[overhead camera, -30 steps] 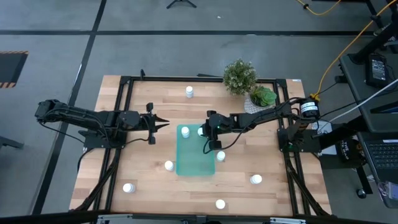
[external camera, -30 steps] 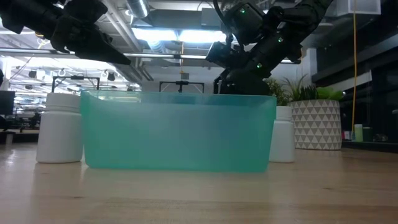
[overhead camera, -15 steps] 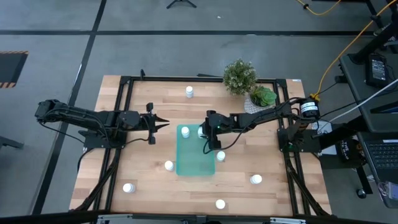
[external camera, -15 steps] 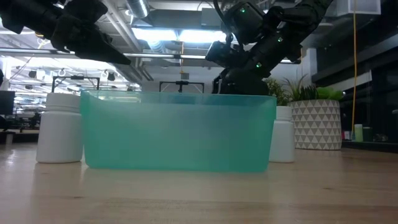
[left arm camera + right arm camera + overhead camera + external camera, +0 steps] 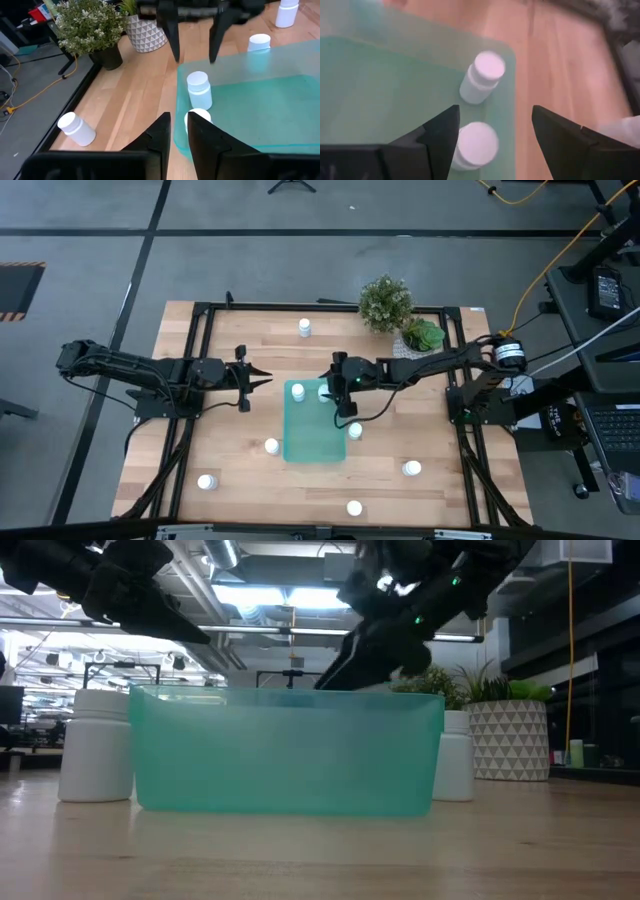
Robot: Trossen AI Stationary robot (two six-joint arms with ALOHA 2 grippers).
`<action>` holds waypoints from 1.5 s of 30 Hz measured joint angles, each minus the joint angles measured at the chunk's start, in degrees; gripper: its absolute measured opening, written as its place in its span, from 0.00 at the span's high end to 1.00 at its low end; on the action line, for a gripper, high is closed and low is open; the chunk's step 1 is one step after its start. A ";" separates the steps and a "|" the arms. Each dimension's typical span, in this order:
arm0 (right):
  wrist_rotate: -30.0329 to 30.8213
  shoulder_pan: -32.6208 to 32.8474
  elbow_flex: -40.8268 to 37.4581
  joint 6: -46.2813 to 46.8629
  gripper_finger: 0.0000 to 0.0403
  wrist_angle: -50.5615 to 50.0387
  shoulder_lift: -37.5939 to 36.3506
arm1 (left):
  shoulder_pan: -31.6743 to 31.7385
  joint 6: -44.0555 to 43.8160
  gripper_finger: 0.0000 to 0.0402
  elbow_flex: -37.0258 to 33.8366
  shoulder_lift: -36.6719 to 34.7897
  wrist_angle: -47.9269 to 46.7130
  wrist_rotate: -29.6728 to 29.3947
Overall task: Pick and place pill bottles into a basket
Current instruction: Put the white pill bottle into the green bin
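The teal tray (image 5: 313,425) lies at the table's middle, and it also shows in the low view (image 5: 290,755). Two white pill bottles stand upright inside its far end (image 5: 297,391) (image 5: 324,392); the right wrist view shows them from above (image 5: 482,77) (image 5: 475,145). My right gripper (image 5: 338,392) hovers open above the tray's far right corner, fingers slanting down and to the left and touching nothing (image 5: 495,110) (image 5: 194,55). My left gripper (image 5: 264,379) waits slightly open, left of the tray's far end and above the table (image 5: 179,135).
Loose bottles stand on the wood: left of the tray (image 5: 271,446), right of it (image 5: 354,430), at the far edge (image 5: 304,328), and three near the front (image 5: 206,481) (image 5: 354,507) (image 5: 412,469). Two potted plants (image 5: 385,302) (image 5: 420,335) stand at the far right.
My right gripper has risen from the tray's far right corner and drawn slightly toward the table's far edge. Both bottles in the tray stay upright where they were.
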 joint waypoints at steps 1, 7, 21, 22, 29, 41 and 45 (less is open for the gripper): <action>0.00 0.00 0.02 -0.23 0.38 -0.23 -1.13 | 0.00 0.02 0.84 0.00 0.00 0.02 0.00; -0.03 -0.01 0.02 -2.99 0.38 -5.82 -8.10 | 0.00 0.02 0.83 0.00 0.00 -0.08 0.00; -2.48 -2.23 -15.78 1.70 0.38 5.99 -22.03 | -0.02 0.02 0.83 0.00 0.00 -0.55 0.00; -2.46 -2.25 -16.74 1.75 0.38 6.89 -22.77 | 0.00 0.00 0.83 0.00 0.00 -0.53 0.00; -2.60 -2.29 -20.15 3.18 0.38 9.38 -25.21 | 0.00 0.02 0.83 0.00 0.00 -0.48 0.00; -4.69 -2.27 -20.44 8.39 0.38 7.13 -24.12 | 0.00 -0.30 0.83 0.00 0.00 -0.44 0.00; -13.31 -2.16 -19.76 11.94 0.38 2.34 -24.44 | 0.00 -3.72 0.84 0.00 0.00 -0.54 0.93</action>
